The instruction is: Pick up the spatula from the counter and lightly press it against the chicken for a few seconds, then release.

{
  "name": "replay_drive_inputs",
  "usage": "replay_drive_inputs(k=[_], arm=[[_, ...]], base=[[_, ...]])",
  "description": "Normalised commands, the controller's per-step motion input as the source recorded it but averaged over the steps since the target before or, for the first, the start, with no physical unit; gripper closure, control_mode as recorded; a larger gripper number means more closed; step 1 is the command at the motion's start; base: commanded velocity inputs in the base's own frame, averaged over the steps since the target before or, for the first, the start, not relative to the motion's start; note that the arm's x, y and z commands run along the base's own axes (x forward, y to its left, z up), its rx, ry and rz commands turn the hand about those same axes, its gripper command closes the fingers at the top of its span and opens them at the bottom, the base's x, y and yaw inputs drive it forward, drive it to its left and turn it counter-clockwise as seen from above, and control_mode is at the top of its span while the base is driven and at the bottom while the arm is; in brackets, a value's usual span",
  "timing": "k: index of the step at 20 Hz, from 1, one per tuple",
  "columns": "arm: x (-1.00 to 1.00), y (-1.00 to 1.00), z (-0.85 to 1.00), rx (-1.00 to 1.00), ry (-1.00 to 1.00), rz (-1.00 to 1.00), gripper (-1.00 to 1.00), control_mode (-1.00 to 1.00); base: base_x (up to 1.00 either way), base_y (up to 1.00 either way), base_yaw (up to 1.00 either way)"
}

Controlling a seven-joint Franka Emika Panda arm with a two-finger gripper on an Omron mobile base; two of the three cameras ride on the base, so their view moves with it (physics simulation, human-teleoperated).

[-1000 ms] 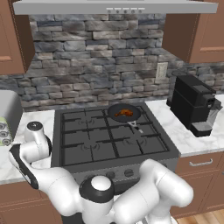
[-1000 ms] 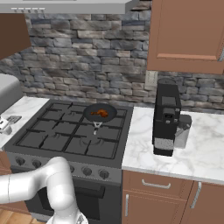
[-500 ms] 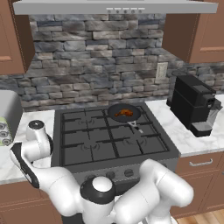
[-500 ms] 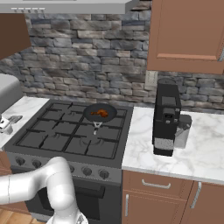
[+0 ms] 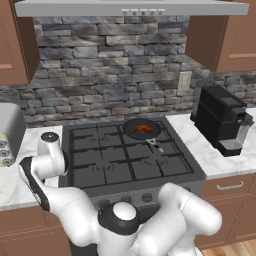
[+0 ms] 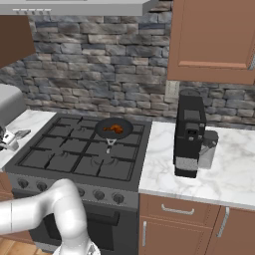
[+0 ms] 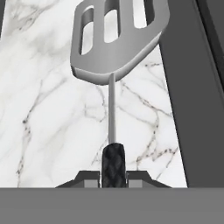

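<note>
**Claw closed on spatula, chicken across the stove.** The spatula is seen clamped in the claw, whose jaws are drawn narrow onto the dark, textured handle at the bottom of the hand view. The tool's long axis is laid straight along the line of the claw. From the grip a thin shaft is carried up the middle of the frame to the slotted grey blade at the top, so the blade is pointed away from the hand. The marble desk is spread beneath it. The dark edge of the stove is shown down the right side of that frame, just beside the blade. Whether the blade is resting on the desk or raised off it cannot be told.

In the right base view, what appears to be the spatula is picked out small at the far left edge, over the desk, and is aimed right toward the stove. The chicken is found to its right in that frame, in the pan toward the back of the stove, well apart from the tool. In the left base view the chicken is placed at upper centre, up and to the right of the arm at the left. The grasp is judged to be made. A lift and a carry across the stove, blade leading, are judged to be needed before any press.
</note>
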Motion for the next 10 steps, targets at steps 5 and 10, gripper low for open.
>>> replay_drive_inputs(k=[5,10], arm=[[-0.03,-0.39,0.36,0.0,-0.01,-0.03,1.0,-1.0],[0.0,-0.37,0.32,0.0,0.0,-0.04,1.0,-1.0]], base=[[0.0,0.0,0.0],[0.0,0.0,0.0]])
